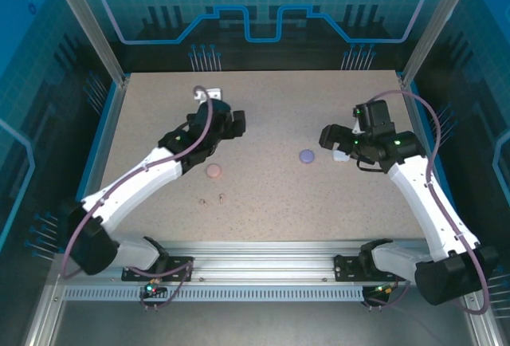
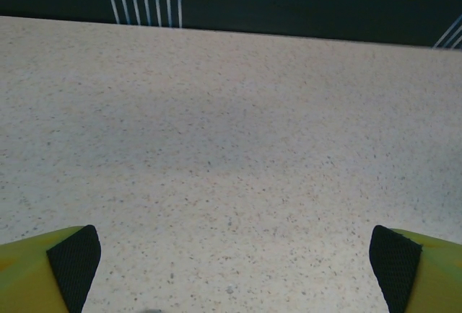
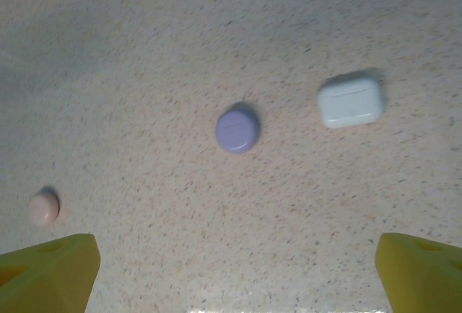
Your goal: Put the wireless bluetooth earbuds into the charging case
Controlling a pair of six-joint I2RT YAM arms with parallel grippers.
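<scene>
Top external view tells me the job has barely begun: nothing is gripped and, by my judgement, no earbud is seated yet. A pair of tiny pinkish stemmed earbuds (image 1: 221, 197) lies loose on the speckled beige table (image 1: 271, 210), just nearer the arm bases than the pink round plastic case (image 1: 214, 171). The purple round plastic case (image 1: 307, 155) sits toward the middle, well apart from the pink one. I cannot make out any other earbuds at this size.

My left gripper (image 1: 233, 123) hovers toward the far left. From its wrist camera the yellow fingers (image 2: 43, 270) with black pads stand wide apart over bare table, with nothing between them. My right gripper (image 1: 328, 137) is likewise spread. Its wrist view shows yellow fingertips (image 3: 50, 273) at both lower corners, and beyond them the purple case, the pink case off to the left and a white rounded-rectangle plastic case (image 3: 351, 102) to the right. A seam runs across the white case, and all three lids look shut to me.

I read this as the approach step. Next I need one case opened and held steady, then a very fine pinch on a stem, and such small parts will skid easily.

Near the far edge, the small white piece (image 1: 211, 92) with a pinkish bit beside it is part of my left wrist and its cable.

I can read no brand or lettering on any case. The blue printed backdrop (image 1: 263, 11) carries line graphics and a gear shape, no words.
</scene>
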